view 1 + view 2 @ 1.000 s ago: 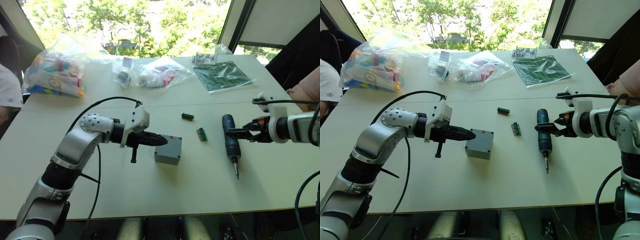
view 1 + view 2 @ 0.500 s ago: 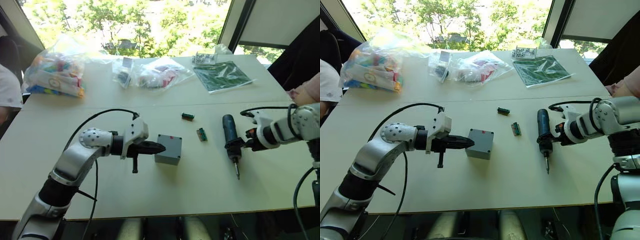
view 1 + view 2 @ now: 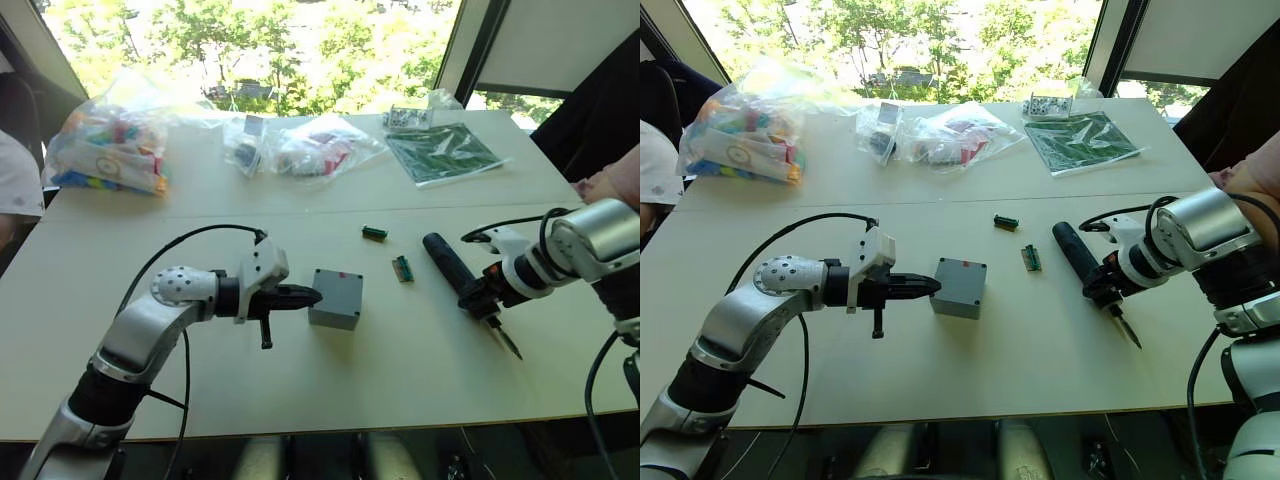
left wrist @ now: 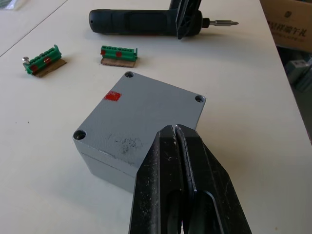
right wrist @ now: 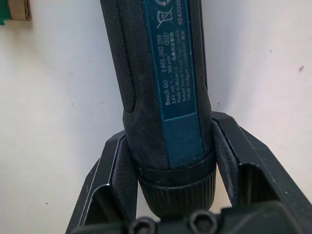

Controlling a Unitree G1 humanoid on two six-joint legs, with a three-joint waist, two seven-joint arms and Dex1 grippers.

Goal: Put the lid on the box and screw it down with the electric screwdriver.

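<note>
The grey box (image 3: pixel 336 297) stands mid-table with a red mark and corner screw holes on its top face (image 4: pixel 141 117). A seam runs just under that face, marking the lid off from the box. My left gripper (image 3: pixel 312 295) is shut and empty, its tips (image 4: pixel 175 129) at the box's left upper edge. The dark electric screwdriver (image 3: pixel 450 268) lies slanted on or just above the table to the right of the box, bit pointing front-right. My right gripper (image 3: pixel 487 298) is shut on it near the bit end, a finger (image 5: pixel 117 165) on each side of the barrel (image 5: pixel 161 87).
Two small green terminal blocks (image 3: pixel 375 233) (image 3: pixel 403 268) lie between the box and the screwdriver. Bags of parts (image 3: pixel 110 140) (image 3: pixel 320 145) and a green board in a bag (image 3: pixel 445 150) sit at the back. A person's arm (image 3: pixel 610 185) is at the right edge.
My right gripper closed on the screwdriver and swung it, so the bit now points front-right and the handle back-left. The left gripper stayed shut against the box.
</note>
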